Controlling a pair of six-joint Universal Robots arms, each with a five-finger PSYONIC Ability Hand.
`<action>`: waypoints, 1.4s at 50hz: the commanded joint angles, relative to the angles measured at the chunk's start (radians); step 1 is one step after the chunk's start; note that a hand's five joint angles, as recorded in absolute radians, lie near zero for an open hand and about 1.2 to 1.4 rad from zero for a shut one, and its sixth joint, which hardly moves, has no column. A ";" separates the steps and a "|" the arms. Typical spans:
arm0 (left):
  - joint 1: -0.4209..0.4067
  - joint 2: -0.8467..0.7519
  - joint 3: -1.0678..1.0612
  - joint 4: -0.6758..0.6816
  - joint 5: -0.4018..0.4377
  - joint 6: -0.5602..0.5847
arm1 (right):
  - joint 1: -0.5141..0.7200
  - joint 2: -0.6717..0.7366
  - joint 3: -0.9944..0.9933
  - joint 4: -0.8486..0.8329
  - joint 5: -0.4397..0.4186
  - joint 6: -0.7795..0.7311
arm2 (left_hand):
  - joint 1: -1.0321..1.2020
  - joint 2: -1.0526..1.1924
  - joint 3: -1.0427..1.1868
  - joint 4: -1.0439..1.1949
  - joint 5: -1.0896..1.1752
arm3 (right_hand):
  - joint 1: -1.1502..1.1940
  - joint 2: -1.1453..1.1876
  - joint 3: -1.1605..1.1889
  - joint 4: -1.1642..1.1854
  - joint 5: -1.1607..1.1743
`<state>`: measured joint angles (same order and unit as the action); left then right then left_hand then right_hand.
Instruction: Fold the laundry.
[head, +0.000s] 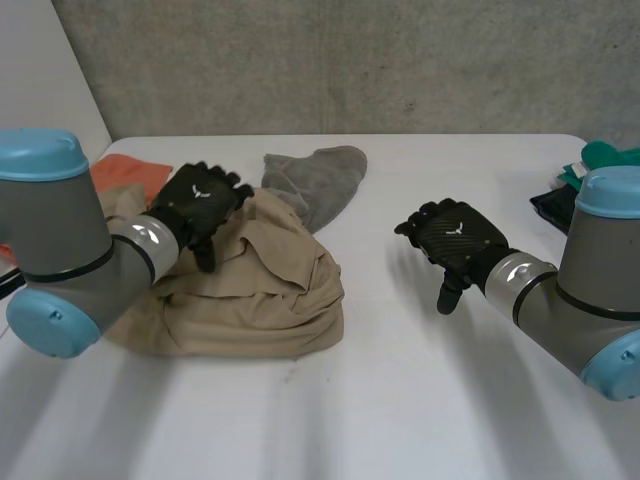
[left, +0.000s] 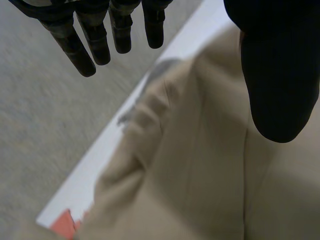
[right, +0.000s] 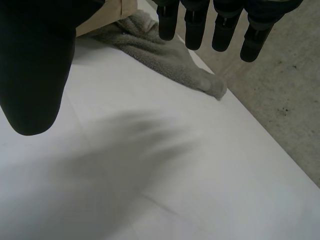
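Tan cloth, the task's piece, lies bunched and creased at 9 o'clock from table centre. Left hand hovers over its far-left part. Its fingers are straight and slightly spread, thumb apart, pinching nothing. Right hand hangs over bare table at 3 o'clock, well apart from the cloth, fingers straight and spread, empty. Grey towel at 12 o'clock touches the tan cloth's far edge. Orange cloth sits at 10 o'clock, just beside it. Green pile lies at 2 o'clock, on the table edge.

Likely risks:
- A pinch into the heaped layers lifts a lump, not one edge.
- The towel drags along where the two touch.
- With the right hand this far off, a one-handed pull skews the cloth or slides it onto the orange one.
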<state>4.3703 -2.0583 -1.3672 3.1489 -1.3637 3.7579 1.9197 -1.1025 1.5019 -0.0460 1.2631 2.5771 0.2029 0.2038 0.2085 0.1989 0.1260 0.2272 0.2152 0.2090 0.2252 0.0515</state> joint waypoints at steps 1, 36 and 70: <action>0.063 -0.166 0.094 -0.021 0.009 0.063 | 0.002 0.006 0.008 -0.003 0.001 -0.012 | -0.028 -0.029 -0.034 -0.024 -0.126 | -0.053 -0.041 -0.034 -0.051 -0.051; 0.405 -0.339 0.982 -0.076 -0.304 0.026 | 0.041 0.001 0.040 -0.006 -0.001 -0.057 | 1.193 1.192 1.188 1.197 1.096 | -0.053 -0.041 -0.034 -0.051 -0.051; -0.113 -0.103 0.264 -0.171 -0.198 -0.546 | 0.036 0.007 0.049 -0.006 -0.002 -0.081 | -0.028 -0.029 -0.034 -0.024 -0.126 | -0.053 -0.041 -0.034 -0.051 -0.051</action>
<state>4.3350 -2.0257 -1.1683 2.9895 -1.5088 3.3592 1.9519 -1.0968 1.5431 -0.0521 1.2600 2.4974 0.1879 0.2033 0.2081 0.1977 0.0463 0.2272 0.2152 0.2090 0.2252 0.0515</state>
